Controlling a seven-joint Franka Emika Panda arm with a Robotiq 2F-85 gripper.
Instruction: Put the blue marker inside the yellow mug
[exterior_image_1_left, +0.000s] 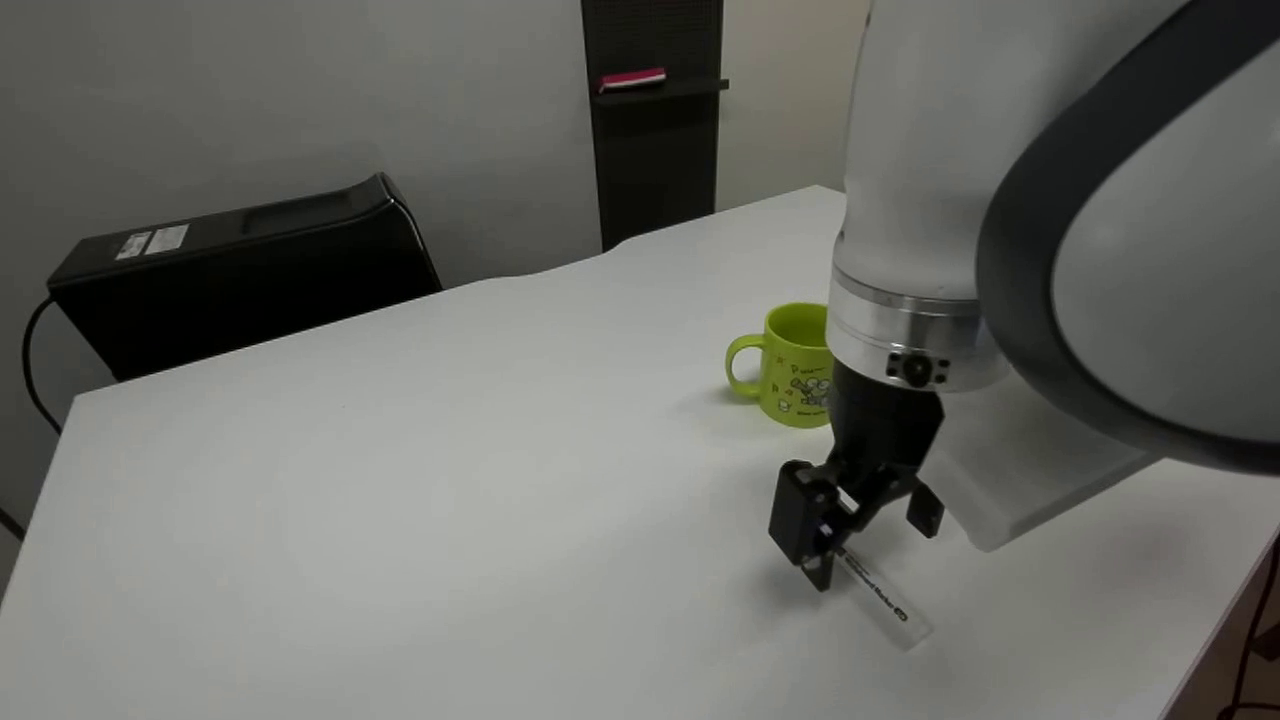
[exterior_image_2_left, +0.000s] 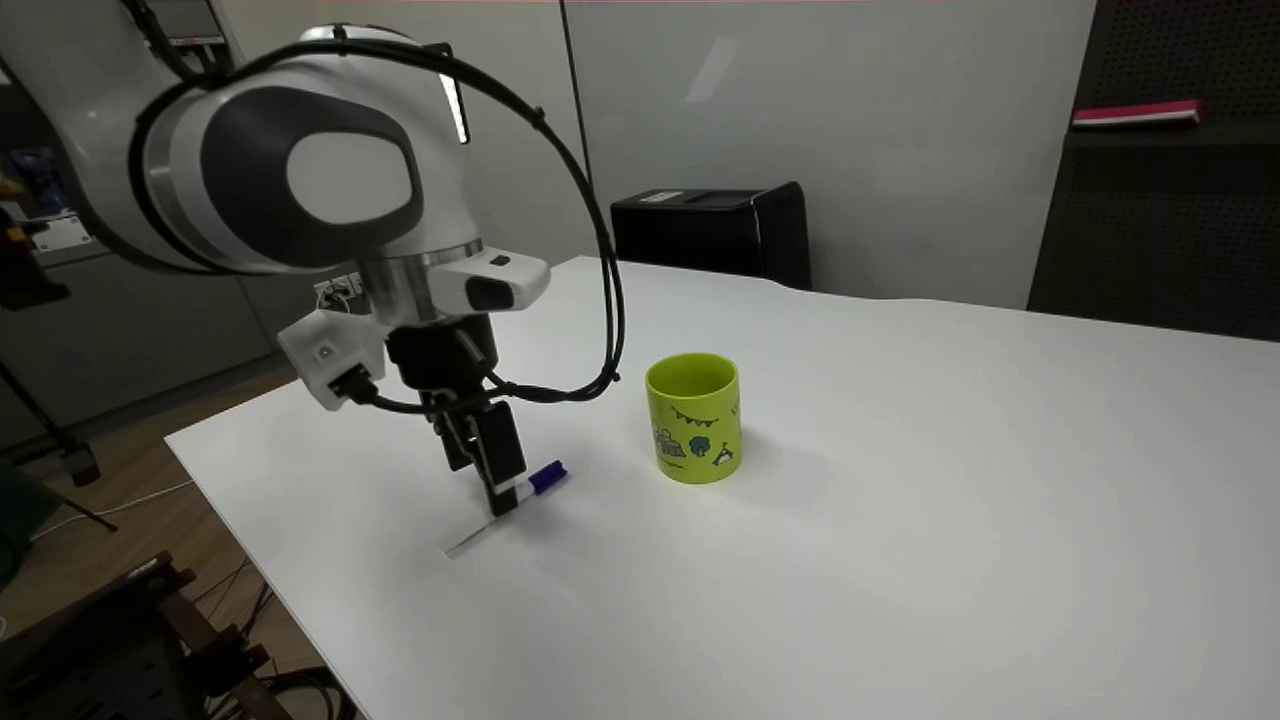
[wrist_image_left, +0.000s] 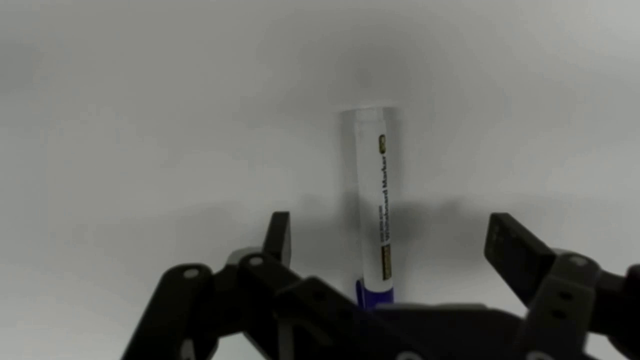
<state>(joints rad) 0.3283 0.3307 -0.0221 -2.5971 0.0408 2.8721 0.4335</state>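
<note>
The blue marker (exterior_image_1_left: 889, 600) lies flat on the white table, with a white barrel and a dark blue cap. Its cap shows in an exterior view (exterior_image_2_left: 548, 477); in the wrist view the marker (wrist_image_left: 373, 200) runs upright and the cap's end is hidden behind the gripper. My gripper (wrist_image_left: 391, 222) is open, low over the table, with one finger on each side of the barrel and a gap to both. The gripper also shows in both exterior views (exterior_image_1_left: 872, 545) (exterior_image_2_left: 488, 487). The yellow mug (exterior_image_2_left: 697, 430) stands upright; in an exterior view the arm covers part of the mug (exterior_image_1_left: 797, 385).
The white table (exterior_image_1_left: 400, 520) has an edge near the arm's side. A black box-shaped case (exterior_image_1_left: 250, 270) stands behind the table. A dark panel (exterior_image_1_left: 655, 150) holds a red and white thing (exterior_image_1_left: 632, 79). Black cables (exterior_image_2_left: 605, 300) loop from the arm between gripper and mug.
</note>
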